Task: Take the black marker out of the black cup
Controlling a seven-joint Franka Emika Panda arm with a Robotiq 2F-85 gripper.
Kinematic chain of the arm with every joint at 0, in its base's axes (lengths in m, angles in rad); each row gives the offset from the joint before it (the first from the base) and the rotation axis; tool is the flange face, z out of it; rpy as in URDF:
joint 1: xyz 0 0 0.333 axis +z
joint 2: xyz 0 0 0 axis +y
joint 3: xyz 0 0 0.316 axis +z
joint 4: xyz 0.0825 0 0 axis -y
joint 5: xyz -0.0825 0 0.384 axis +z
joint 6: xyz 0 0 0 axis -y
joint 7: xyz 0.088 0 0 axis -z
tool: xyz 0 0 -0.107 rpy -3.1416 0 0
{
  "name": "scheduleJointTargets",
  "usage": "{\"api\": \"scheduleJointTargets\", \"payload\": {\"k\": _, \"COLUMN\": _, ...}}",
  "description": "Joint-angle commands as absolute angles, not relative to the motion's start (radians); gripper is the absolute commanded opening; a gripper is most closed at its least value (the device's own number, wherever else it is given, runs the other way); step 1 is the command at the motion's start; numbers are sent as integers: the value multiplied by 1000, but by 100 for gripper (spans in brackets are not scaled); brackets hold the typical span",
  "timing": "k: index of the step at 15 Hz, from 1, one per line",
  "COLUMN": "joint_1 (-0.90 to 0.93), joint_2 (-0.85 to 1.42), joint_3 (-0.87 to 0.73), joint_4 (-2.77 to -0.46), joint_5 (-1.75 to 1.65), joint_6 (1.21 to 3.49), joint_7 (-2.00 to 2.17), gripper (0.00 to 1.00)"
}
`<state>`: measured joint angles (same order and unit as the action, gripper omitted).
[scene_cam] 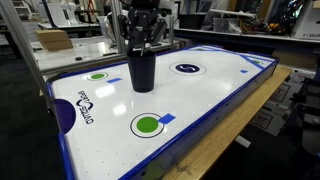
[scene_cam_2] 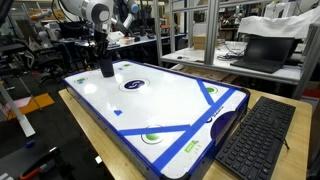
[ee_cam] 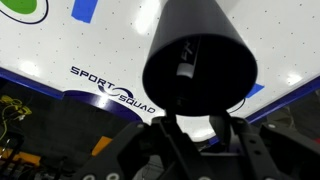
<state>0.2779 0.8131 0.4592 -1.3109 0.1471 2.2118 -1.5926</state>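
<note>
Robot gripper (scene_cam: 141, 46), jaws apart, above tall black plastic cup (scene_cam: 141, 72); slim black marker (ee_cam: 185, 62) apparently inside. Descend centred, clear of rim.

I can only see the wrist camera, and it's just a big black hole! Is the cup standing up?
Observer: Yes. In both exterior views the cup stands upright on a white game table.
Operator: Is my hand way up high?
Observer: No, the hand hangs close over the rim, straight above the cup.
Operator: Is the cup in the middle of the table?
Observer: No, it stands toward one end, the end away from a keyboard lying beside the table.
</note>
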Motion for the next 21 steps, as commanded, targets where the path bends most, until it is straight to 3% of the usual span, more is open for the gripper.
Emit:
{"api": "scheduleJointTargets", "payload": {"k": 1, "joint_1": 300, "joint_2": 850, "joint_3": 442, "joint_4": -1239, "joint_5": 145, "joint_6": 2160, "joint_7": -1591, "gripper": 47}}
{"api": "scheduleJointTargets", "payload": {"k": 3, "joint_1": 294, "joint_2": 854, "joint_3": 446, "joint_4": -1238, "joint_5": 137, "joint_6": 2162, "joint_7": -1585, "gripper": 53}}
{"api": "scheduleJointTargets", "payload": {"k": 5, "joint_1": 293, "joint_2": 856, "joint_3": 442, "joint_4": -1234, "joint_5": 134, "joint_6": 2167, "joint_7": -1574, "gripper": 50}}
{"api": "scheduleJointTargets", "payload": {"k": 7, "joint_1": 297, "joint_2": 855, "joint_3": 432, "joint_4": -1234, "joint_5": 132, "joint_6": 2171, "joint_7": -1550, "gripper": 39}}
{"api": "scheduleJointTargets", "payload": {"k": 9, "joint_1": 301, "joint_2": 850, "joint_3": 425, "joint_4": -1236, "joint_5": 135, "joint_6": 2173, "joint_7": -1514, "gripper": 39}}
{"api": "scheduleJointTargets", "payload": {"k": 15, "joint_1": 316, "joint_2": 844, "joint_3": 419, "joint_4": -1246, "joint_5": 122, "joint_6": 2184, "joint_7": -1411, "gripper": 52}}
{"api": "scheduleJointTargets", "payload": {"k": 19, "joint_1": 324, "joint_2": 834, "joint_3": 412, "joint_4": -1269, "joint_5": 115, "joint_6": 2208, "joint_7": -1350, "gripper": 31}}
{"api": "scheduleJointTargets", "payload": {"k": 21, "joint_1": 324, "joint_2": 832, "joint_3": 409, "joint_4": -1281, "joint_5": 118, "joint_6": 2225, "joint_7": -1322, "gripper": 31}}
